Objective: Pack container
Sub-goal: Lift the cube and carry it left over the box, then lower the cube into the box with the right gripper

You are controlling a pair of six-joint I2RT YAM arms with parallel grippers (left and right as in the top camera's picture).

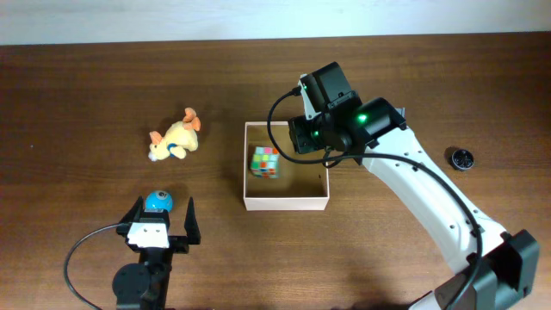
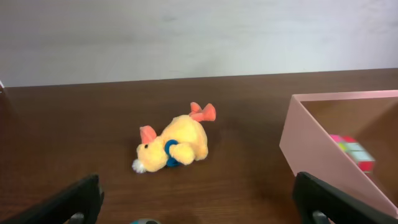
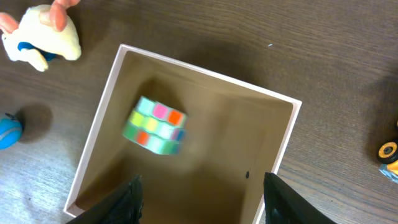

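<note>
The container [image 1: 286,203] is a square shallow box with white walls and a tan inside, at the table's middle. A multicoloured cube [image 1: 265,162] lies in its left half. My right gripper [image 1: 315,145] hovers open and empty over the box; in the right wrist view its fingers [image 3: 200,199] frame the tan floor [image 3: 205,73], and the cube [image 3: 155,124] looks blurred. My left gripper [image 1: 164,207] is open at the front left, with a small blue round toy [image 1: 157,201] on the table below its fingertips. A yellow plush duck [image 1: 175,138] lies left of the box.
A small black round object [image 1: 464,159] sits at the far right. The left wrist view shows the duck [image 2: 174,144] ahead and the box wall [image 2: 317,155] to the right. A yellow wheeled bit [image 3: 388,155] shows at the right wrist view's edge.
</note>
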